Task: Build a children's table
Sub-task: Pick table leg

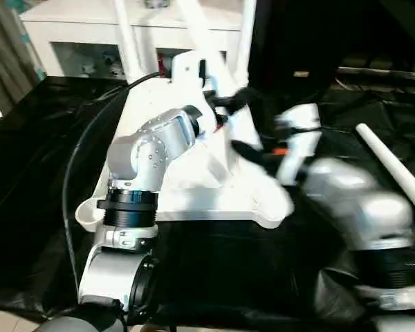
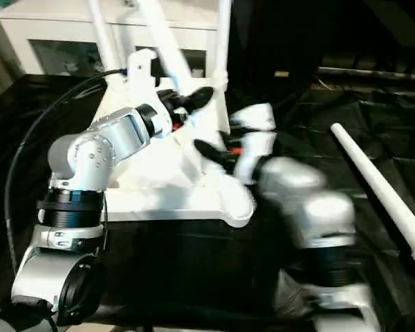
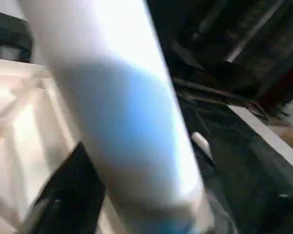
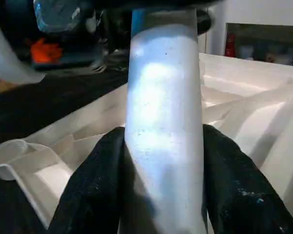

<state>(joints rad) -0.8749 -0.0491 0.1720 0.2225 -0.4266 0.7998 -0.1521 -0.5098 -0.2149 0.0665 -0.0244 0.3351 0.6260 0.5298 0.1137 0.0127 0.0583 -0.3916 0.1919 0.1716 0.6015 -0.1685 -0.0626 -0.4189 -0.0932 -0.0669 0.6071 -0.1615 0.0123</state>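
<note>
The white tabletop (image 1: 194,204) lies upside down on the black-draped table, its ribbed underside (image 4: 244,112) facing up. Two white legs (image 1: 124,34) (image 1: 247,34) stand upright at its far corners. A third leg (image 2: 167,48) leans over the tabletop's right side. My left gripper (image 1: 228,102) is shut on its middle, one black finger (image 3: 73,195) lying against the tube (image 3: 122,97). Lower on the same leg (image 4: 163,122), near the tabletop's right edge, my right gripper (image 1: 252,151) is shut, with its fingers (image 4: 97,185) clasping both sides. The fourth leg (image 1: 394,169) lies loose on the cloth to the right.
A white cabinet (image 1: 76,28) stands behind the table. A black cable (image 1: 76,159) loops from my left arm over the cloth on the left. The round socket at the near-left (image 1: 88,211) corner holds nothing.
</note>
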